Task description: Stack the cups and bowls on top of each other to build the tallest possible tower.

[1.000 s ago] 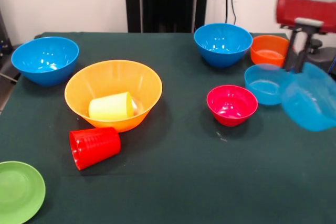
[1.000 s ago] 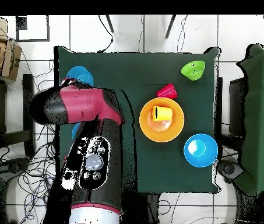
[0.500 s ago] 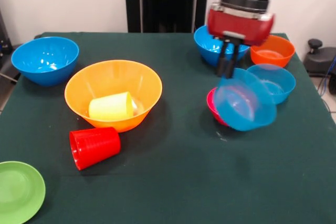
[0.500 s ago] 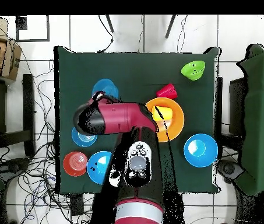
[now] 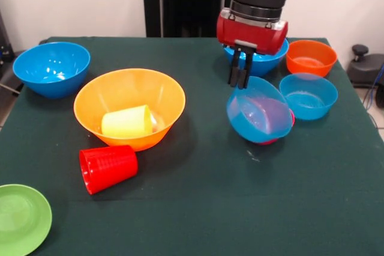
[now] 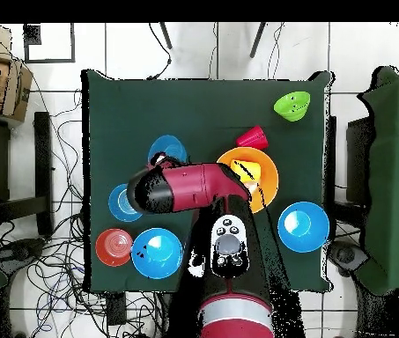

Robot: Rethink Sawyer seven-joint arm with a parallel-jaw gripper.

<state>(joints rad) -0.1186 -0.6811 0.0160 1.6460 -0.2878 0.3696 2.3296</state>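
My tool (image 5: 238, 79) is pinched onto the far rim of one of the pale see-through blue bowls (image 5: 258, 112), fingers close together with the rim between them. That bowl hangs tilted, its open side facing the near side and a bit left, and it sits right over the pink-red bowl (image 5: 282, 133), which only peeks out along its lower right edge. I can't tell whether the two are touching or there's a gap.

Just right of that is the other pale blue bowl (image 5: 308, 95), upright on the counter (image 5: 198, 202). Behind it, toward the far right corner, is the small orange bowl (image 5: 310, 57). One deep blue bowl (image 5: 268, 62) sits directly behind my wrist, so I mostly see its right side.

Over to the left of my tool is the big yellow-orange bowl (image 5: 129, 107), the tower base, with the yellow cup (image 5: 127, 122) lying on its side inside it. That's all the stacking so far. The red ribbed cup (image 5: 108, 167) is also on its side, on the counter just in front of that bowl and about touching its near wall, mouth pointing left. The second deep blue bowl (image 5: 51, 68) stands at the far left, well apart from the rest. The light green bowl (image 5: 21, 217) is at the near left corner, partly cut off by the edge.

From overhead my arm covers most of the middle.
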